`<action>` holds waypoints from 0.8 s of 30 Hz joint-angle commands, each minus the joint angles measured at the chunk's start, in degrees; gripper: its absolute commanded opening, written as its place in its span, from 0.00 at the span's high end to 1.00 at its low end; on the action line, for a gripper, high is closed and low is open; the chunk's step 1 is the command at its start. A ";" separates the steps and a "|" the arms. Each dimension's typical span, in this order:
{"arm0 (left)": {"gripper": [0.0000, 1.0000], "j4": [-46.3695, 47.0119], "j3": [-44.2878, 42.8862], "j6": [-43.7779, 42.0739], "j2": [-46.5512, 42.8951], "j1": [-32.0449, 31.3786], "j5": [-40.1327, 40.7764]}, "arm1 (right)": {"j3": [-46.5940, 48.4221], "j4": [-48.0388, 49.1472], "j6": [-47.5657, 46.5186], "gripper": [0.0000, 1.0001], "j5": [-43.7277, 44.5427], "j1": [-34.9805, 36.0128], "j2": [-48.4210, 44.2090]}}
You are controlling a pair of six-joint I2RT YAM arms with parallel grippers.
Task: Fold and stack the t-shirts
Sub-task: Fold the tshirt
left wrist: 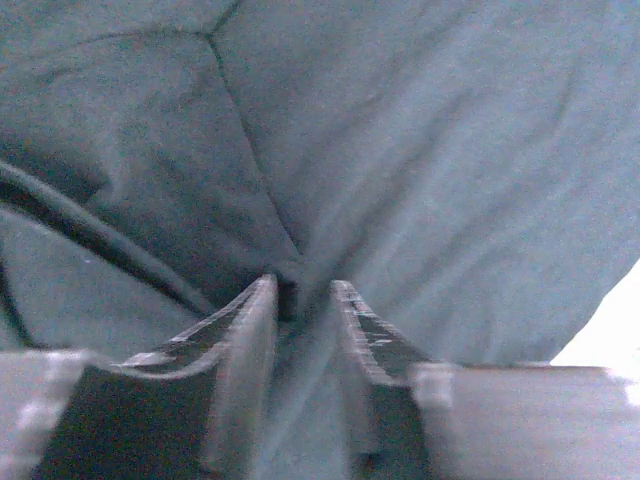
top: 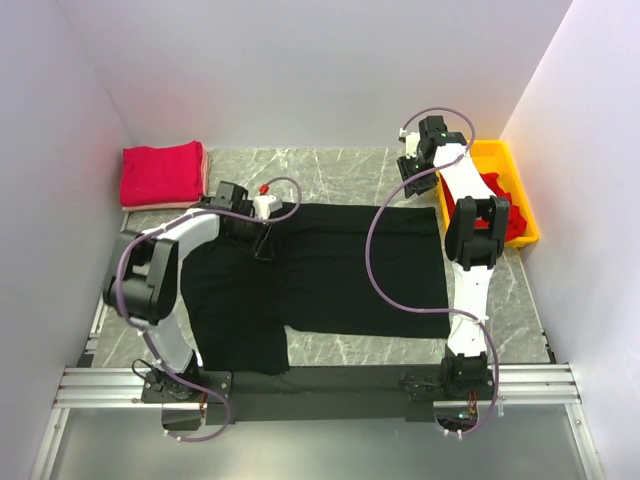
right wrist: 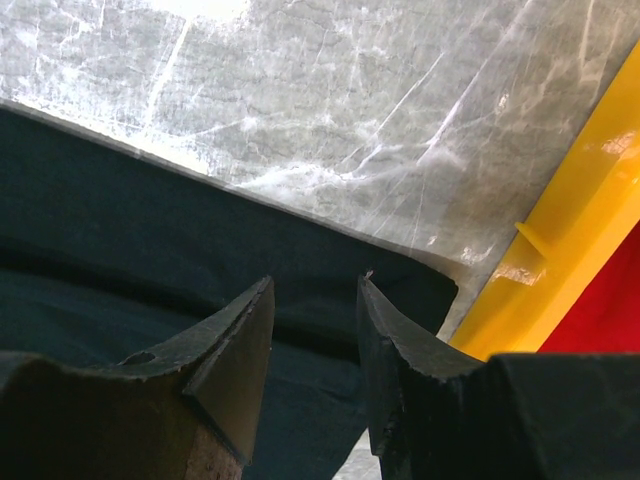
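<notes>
While the black shirt (top: 330, 270) lies spread out, your hands sit near its far edge to fold it.
Left hand (left wrist: 303, 290): barely open on a crease. Right hand (right wrist: 315, 285): half open, empty, above the corner.

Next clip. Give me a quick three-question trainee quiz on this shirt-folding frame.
1. Which hand is nearest the yellow tray?
2. True or false: the black t-shirt lies inside that tray.
3. What sits in the far left corner of the table? A) the folded red t-shirt stack B) a blue towel C) the tray

Key: 1, the right hand. 2, false: it is spread on the table. 3, A.
</notes>
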State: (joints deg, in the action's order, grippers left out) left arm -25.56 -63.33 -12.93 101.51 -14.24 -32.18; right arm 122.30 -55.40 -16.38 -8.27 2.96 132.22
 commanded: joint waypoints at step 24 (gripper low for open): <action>0.38 -3.10 -28.87 3.61 16.26 9.58 4.58 | -2.59 -3.31 -1.37 0.56 -4.56 1.96 -3.99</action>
State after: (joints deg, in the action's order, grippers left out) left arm -30.22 -90.43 -11.44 118.63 -4.34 -30.22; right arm 120.29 -58.37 -17.65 -12.19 4.71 132.18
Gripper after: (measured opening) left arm 0.631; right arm 0.439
